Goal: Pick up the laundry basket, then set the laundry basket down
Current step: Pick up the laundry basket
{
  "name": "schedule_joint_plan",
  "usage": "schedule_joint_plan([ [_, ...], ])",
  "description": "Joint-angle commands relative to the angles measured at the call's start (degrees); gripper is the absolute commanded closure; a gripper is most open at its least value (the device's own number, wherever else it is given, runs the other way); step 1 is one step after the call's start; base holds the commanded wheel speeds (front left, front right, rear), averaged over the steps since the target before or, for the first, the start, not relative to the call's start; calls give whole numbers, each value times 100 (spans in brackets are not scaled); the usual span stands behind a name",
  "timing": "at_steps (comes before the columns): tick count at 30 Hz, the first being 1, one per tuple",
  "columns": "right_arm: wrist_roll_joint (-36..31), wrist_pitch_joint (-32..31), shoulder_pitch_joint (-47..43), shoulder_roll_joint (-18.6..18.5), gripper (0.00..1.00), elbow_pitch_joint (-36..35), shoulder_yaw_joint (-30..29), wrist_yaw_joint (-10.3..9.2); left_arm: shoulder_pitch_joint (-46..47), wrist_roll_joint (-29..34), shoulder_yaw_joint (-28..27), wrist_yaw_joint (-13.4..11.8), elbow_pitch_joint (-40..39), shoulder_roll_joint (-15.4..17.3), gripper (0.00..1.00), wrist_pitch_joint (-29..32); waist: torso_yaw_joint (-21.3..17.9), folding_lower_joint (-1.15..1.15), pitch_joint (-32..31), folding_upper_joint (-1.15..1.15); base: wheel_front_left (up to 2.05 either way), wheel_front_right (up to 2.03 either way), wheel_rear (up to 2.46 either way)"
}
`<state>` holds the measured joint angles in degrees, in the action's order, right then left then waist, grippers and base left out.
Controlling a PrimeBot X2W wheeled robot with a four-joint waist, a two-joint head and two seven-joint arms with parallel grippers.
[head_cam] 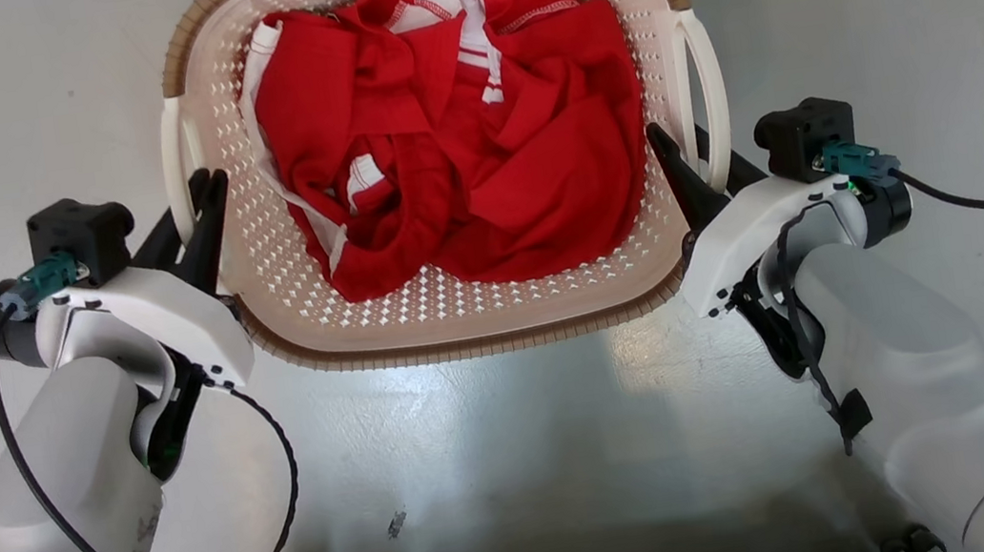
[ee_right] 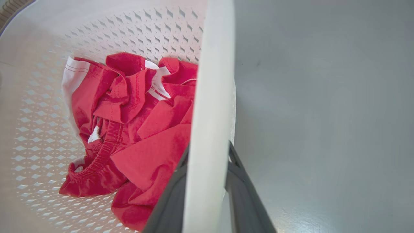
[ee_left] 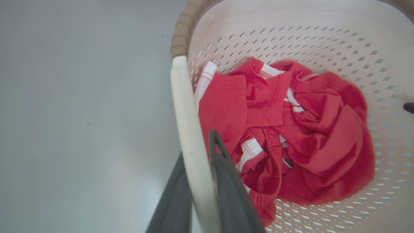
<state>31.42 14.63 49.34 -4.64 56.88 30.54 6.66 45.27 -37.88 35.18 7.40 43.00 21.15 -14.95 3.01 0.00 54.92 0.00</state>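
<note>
Grey floor (head_cam: 494, 430): left pincer (head_cam: 188, 201), right pincer (head_cam: 680, 142) clamp laundry basket (head_cam: 458, 308) handles (head_cam: 172, 152).

Crumpled red clothing (head_cam: 473, 144) with white trim, glossy pale grey floor (head_cam: 497, 448), small dark scuff (head_cam: 396, 523)

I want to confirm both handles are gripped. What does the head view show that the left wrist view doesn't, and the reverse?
Head view: the right handle with the right gripper astride it, and the near brown rim of the laundry basket.
Left wrist view: a close look at the left handle held between the fingers of the left gripper, one inside the basket and one outside.
Both: the left gripper on its handle, the red-and-white clothes, the perforated basket wall and the grey floor.
</note>
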Motion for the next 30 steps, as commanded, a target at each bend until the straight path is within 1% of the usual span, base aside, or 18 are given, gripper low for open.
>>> schedule_joint_plan([
  [1, 37, 37, -355, 177, 100, -110, 181, 83, -47, 5, -110, 9, 15, 262, 100, -5, -20, 0, -54, 0, 0, 0, 0],
  [12, 646, 37, -651, 177, 100, 33, 760, 83, -151, 23, 223, 9, 531, 203, 100, -5, -132, 0, -621, 0, 0, 0, 0],
  [17, 1141, 37, -826, 177, 100, 184, 1119, 83, -251, 61, 420, 9, 803, 115, 100, -5, -182, 0, -1017, 0, 0, 0, 0],
  [23, 1616, 37, -1040, 177, 100, 507, 1605, 83, -467, 13, 738, 9, 1271, -117, 100, -5, -229, 0, -1704, 0, 0, 0, 0],
  [30, 2216, -169, -1294, 177, 100, 859, 2162, 83, -716, -154, 1179, 9, 1937, -518, 100, 63, -336, 0, -2726, 0, 0, 0, 0],
])
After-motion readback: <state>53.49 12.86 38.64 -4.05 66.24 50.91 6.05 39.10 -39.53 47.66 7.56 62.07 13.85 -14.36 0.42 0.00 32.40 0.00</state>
